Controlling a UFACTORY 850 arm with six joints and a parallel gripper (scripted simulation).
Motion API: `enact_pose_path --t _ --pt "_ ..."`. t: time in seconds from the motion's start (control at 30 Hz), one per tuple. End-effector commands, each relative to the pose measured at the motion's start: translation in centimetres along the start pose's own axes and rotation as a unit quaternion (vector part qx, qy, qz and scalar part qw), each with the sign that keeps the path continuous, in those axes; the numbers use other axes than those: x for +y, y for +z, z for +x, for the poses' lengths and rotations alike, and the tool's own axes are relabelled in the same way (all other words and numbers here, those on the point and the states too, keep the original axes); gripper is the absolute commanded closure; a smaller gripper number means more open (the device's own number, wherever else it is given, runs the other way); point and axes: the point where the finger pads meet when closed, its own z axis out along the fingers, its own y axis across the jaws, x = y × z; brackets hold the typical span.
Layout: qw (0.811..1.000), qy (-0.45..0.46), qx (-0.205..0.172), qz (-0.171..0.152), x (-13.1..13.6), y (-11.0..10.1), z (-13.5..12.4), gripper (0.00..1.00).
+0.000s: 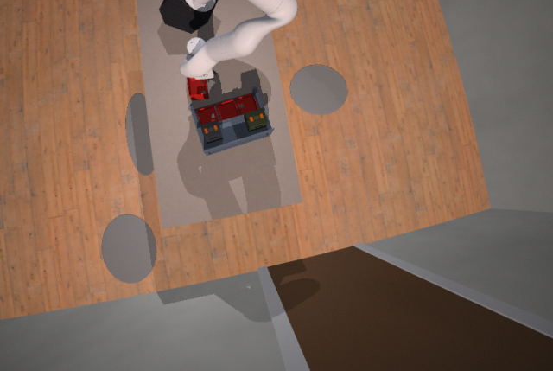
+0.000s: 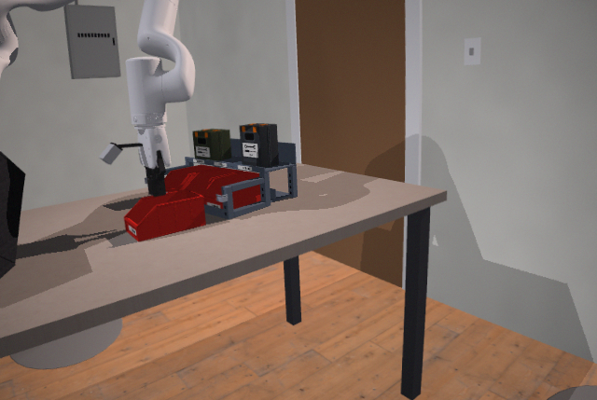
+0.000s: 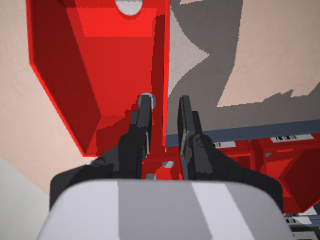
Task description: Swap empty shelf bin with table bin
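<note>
My pincer (image 2: pixel 157 192) (image 3: pixel 165 108) is parted, astride one red plastic open bin's (image 1: pixel 195 88) (image 2: pixel 168 219) (image 3: pixel 117 60) side wall; three red bins (image 1: pixel 228 109) (image 2: pixel 207 182) (image 3: pixel 300 177) line the blue-grey shelf (image 1: pixel 238 145) (image 2: pixel 228 203) (image 3: pixel 240 132), two boxy dark cases (image 1: pixel 256 122) (image 2: pixel 259 147) above.

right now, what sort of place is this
Probably a workshop or parts-picking station: small red bins with labels stand in a blue-grey shelf, two dark cases with orange latches sit on top, and a grey electrical cabinet hangs on the wall.
</note>
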Motion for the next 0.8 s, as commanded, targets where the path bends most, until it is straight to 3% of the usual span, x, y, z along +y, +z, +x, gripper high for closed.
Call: enact_pose_path --t 0.0,0.77 --pt "1.000 0.000 -0.001 0.000 0.0 0.4 -0.1 0.74" --pt "1.000 0.000 -0.001 0.000 0.0 3.2 -0.1 0.74"
